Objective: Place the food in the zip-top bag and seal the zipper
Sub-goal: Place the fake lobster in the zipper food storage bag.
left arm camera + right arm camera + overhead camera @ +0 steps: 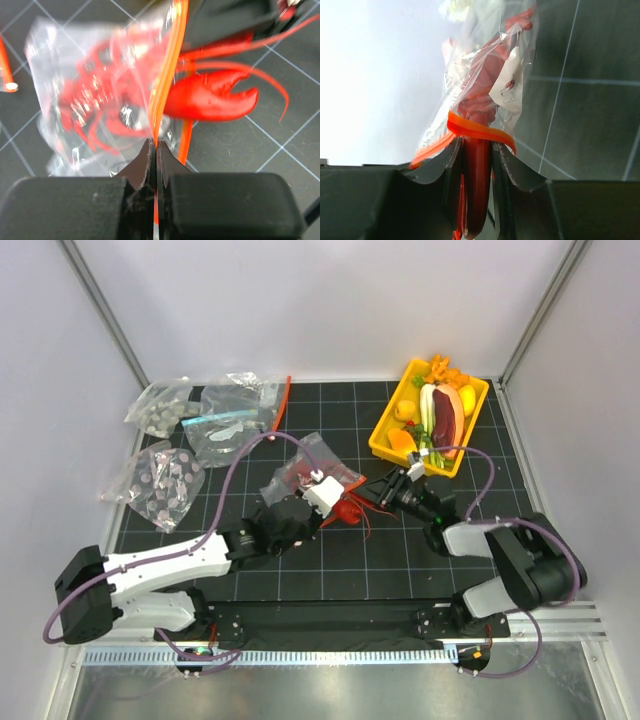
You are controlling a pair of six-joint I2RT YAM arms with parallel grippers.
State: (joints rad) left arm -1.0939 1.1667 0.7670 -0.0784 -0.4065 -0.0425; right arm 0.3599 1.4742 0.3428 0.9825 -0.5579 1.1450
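The clear zip-top bag is held up crumpled above mid-table. The red lobster is partly inside it: body behind the plastic, one claw and the feelers outside the mouth. My left gripper is shut on the red-orange zipper at the bag's edge. My right gripper is shut on a red part of the lobster, with the zipper strip looping across its fingertips. In the top view the right gripper sits just right of the bag. Small yellow and orange pieces lie in the tray.
A yellow tray at the back right holds a dark red slab and a white-green leek. Bags of grey discs and a blue-strip bag lie at the back left. Another clear bag with an orange zipper edge lies beside them.
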